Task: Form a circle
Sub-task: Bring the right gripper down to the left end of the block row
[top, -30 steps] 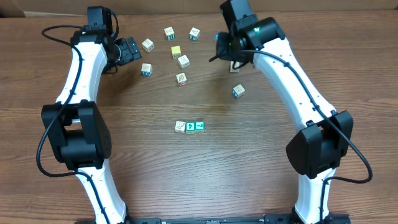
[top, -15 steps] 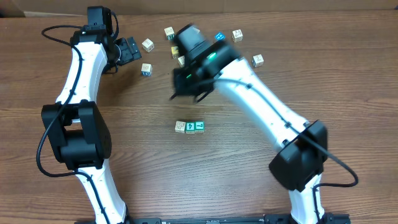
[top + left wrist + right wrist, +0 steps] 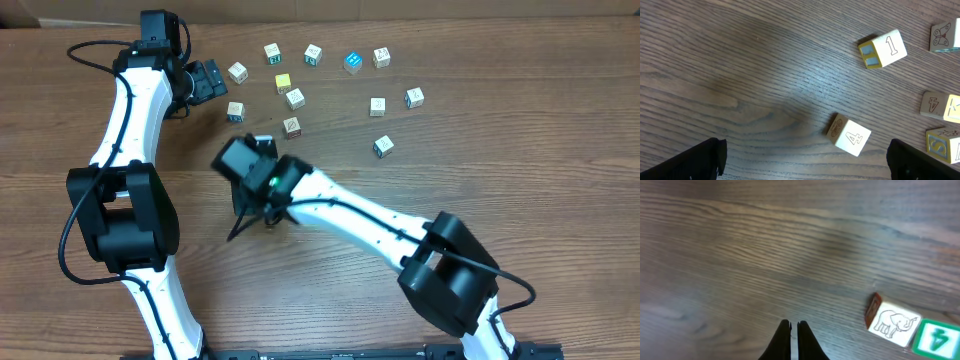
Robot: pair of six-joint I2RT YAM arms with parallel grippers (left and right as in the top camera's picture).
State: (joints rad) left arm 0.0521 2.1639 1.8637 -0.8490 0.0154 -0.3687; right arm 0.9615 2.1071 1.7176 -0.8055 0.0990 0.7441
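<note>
Just right of the right claw [image 3: 794, 330], tips pressed together on nothing, sits the elephant block [image 3: 890, 322], the end of a left-right row. Loose blocks [image 3: 294, 98] lie far off, nearer the spread-apart left claw [image 3: 208, 82].

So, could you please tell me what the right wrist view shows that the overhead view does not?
Only the right wrist view shows the elephant block sitting right against a green block at the picture's right edge; neither appears overhead. Only the overhead view shows the left gripper, open, and blocks scattered along the far side, among them a yellow block and a blue block. Both show the wooden table and the right gripper, shut with nothing in it.
</note>
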